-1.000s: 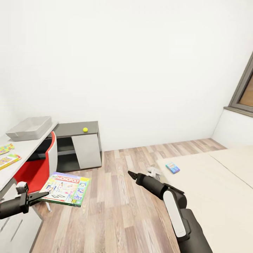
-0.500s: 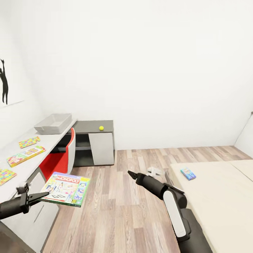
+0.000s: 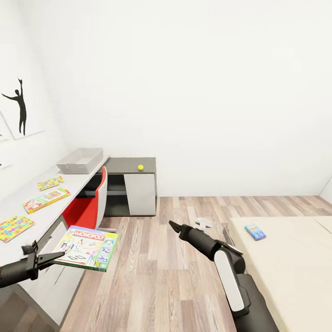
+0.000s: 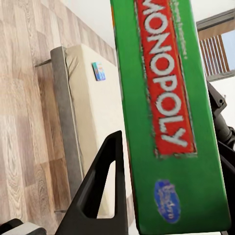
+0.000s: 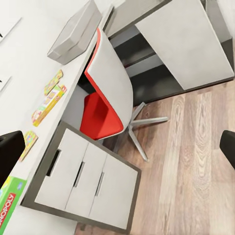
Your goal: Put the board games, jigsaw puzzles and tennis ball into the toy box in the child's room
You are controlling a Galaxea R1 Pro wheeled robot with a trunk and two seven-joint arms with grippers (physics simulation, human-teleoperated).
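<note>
Monopoly box (image 3: 86,247) sits pinched flat in my left gripper (image 3: 46,258) at eight o'clock in the head view. My right gripper (image 3: 172,225) hangs empty over the floor, jaws apart. The toy box (image 3: 80,160) waits at ten o'clock on the table (image 3: 27,216); the tennis ball (image 3: 140,167) rests on the cabinet (image 3: 127,164).

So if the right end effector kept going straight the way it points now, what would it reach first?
Probably the red chair: the right wrist view looks along the right end effector onto its seat and white shell, with the table just behind. Depth is unclear, and open wood floor lies between them.
</note>
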